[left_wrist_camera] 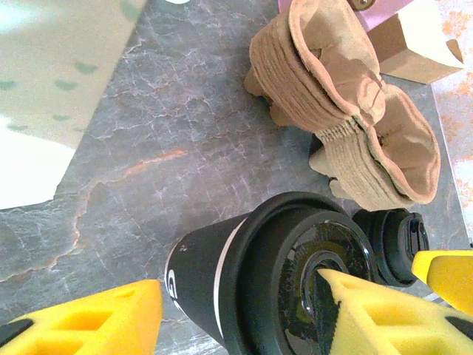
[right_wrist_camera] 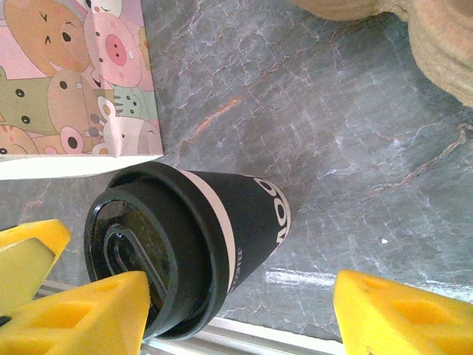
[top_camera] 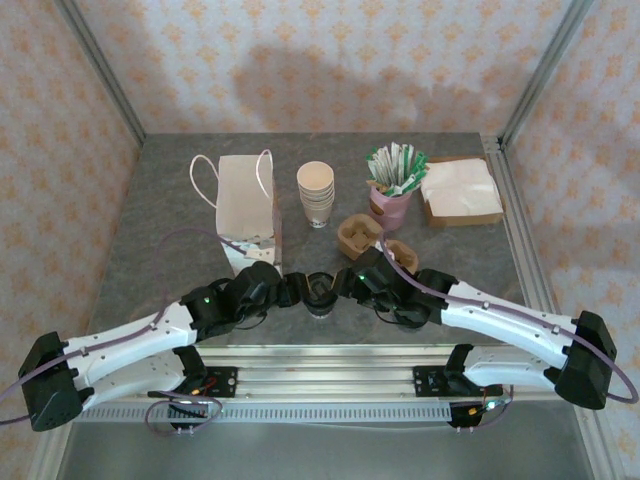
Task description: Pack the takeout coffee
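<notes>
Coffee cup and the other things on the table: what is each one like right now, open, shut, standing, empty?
coffee cup: upright, black lid on
left gripper: open, fingers either side of the cup
right gripper: open, one finger by the lid
paper bag: coffee not in it yet
stack of cups: upright, no lids
cup carriers: stacked, empty
pink holder: upright, full of packets

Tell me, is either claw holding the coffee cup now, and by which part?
Right claw is open, holding nothing. Left claw straddles the coffee cup near its lid; whether it grips cannot be told.
</notes>
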Action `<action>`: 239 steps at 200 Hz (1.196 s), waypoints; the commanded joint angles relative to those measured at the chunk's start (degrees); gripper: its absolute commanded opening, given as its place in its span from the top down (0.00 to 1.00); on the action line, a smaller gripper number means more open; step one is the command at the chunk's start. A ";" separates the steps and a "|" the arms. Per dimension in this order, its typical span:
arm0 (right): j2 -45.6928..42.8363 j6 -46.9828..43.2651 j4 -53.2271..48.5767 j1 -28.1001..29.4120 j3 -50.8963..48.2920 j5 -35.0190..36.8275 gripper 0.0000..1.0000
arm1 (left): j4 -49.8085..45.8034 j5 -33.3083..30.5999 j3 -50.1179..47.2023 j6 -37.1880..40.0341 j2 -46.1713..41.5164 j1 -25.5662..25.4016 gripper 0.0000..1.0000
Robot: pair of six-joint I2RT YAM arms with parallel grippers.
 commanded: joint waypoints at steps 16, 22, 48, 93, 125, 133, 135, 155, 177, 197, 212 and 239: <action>-0.26 -2.65 -1.73 -0.28 1.45 4.01 0.39 | -3.54 -0.34 -0.17 -2.04 -1.98 -0.41 0.49; -0.05 -2.66 -1.54 -0.62 1.26 3.88 0.42 | -2.67 0.45 -0.88 -2.75 -2.48 -0.40 0.51; 1.79 -4.00 -0.52 -1.52 0.71 1.19 0.49 | -3.55 1.72 -2.38 -5.14 -4.50 -0.40 0.57; 3.25 -5.74 1.42 0.72 0.34 -1.72 0.50 | -4.43 1.75 -4.18 -6.42 -6.55 -0.40 0.58; 3.44 -3.74 2.60 2.16 -0.63 -1.98 0.51 | -6.69 0.81 -2.68 -5.51 -6.27 -0.40 0.58; 3.53 -3.22 3.15 2.35 -1.08 -2.12 0.51 | -6.64 0.77 -2.66 -5.51 -6.30 -0.40 0.58; 3.60 -3.02 3.30 2.42 -1.18 -2.09 0.51 | -6.62 0.77 -2.60 -5.51 -6.29 -0.40 0.58; 4.06 -2.10 3.78 3.11 -1.50 -2.01 0.51 | -6.68 0.71 -2.66 -5.68 -6.20 -0.40 0.58; 4.23 -0.67 4.67 4.73 -1.77 -1.03 0.51 | -6.88 0.58 -2.66 -5.78 -6.11 -0.41 0.58; 4.67 0.55 5.76 6.30 -1.76 -0.22 0.50 | -7.36 0.36 -2.49 -5.78 -6.12 -0.40 0.58; 6.27 1.16 6.64 7.28 -1.52 0.20 0.50 | -8.12 -0.01 -2.19 -5.48 -6.20 -0.40 0.58; 8.27 1.11 8.53 9.79 0.02 1.15 0.49 | -9.14 -0.65 -2.05 -5.45 -6.66 -0.40 0.57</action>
